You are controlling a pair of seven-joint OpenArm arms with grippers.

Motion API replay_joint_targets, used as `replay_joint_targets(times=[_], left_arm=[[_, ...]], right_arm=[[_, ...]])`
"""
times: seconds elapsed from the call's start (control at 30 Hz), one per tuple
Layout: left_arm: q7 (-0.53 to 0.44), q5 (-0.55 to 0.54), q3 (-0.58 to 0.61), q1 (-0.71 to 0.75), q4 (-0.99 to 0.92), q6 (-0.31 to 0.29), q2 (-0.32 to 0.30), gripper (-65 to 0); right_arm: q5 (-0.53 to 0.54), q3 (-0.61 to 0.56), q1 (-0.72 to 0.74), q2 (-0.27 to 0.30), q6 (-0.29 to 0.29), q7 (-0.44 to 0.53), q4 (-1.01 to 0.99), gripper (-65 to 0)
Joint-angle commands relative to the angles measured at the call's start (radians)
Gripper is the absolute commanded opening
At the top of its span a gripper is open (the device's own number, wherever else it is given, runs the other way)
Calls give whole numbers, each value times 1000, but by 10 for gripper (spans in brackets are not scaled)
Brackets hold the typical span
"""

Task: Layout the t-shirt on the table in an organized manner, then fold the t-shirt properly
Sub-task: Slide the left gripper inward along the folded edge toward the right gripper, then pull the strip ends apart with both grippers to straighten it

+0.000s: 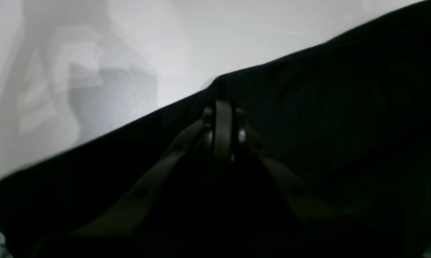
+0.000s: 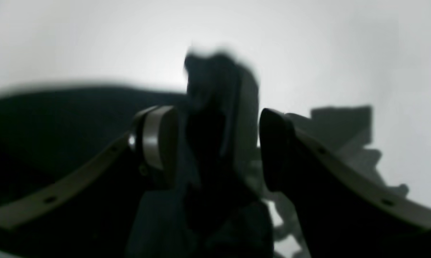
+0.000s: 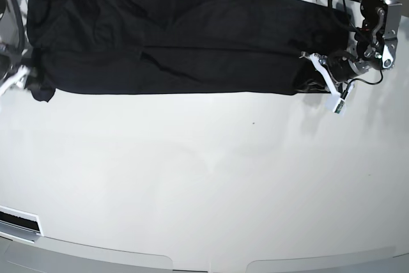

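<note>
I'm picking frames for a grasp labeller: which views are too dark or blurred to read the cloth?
Left wrist: the t-shirt is near featureless black, only its edge on the table reads. Right wrist: soft, smeared focus around the right gripper. Base: sharp, even light, mild glare.

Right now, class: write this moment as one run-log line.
shirt: spread along table far edge | left hand: shut on shirt | right hand: open above shirt corner
</note>
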Motion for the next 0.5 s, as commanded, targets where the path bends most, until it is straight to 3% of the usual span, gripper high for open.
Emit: replay_joint_targets(times=[0.0,0.07,0.17,0.37,0.47], left_arm=[[42,39,-2,0,-1,34,-17,-650],[42,29,-2,0,-1,34,-17,-650],[42,29,-2,0,-1,34,-17,-650],[46,29,-2,0,-1,34,-17,-650],[46,29,-2,0,-1,34,-17,-650]], right_arm=[[-8,6,21,21,-22,35,18,-275],[-37,6,47,22,-71,66,4,-275],[-53,5,91,22,-94,62,-45,-274],[-55,5,158,23,-97,64,-205,-274],[-55,5,177,23,-62,73,-291,-274]])
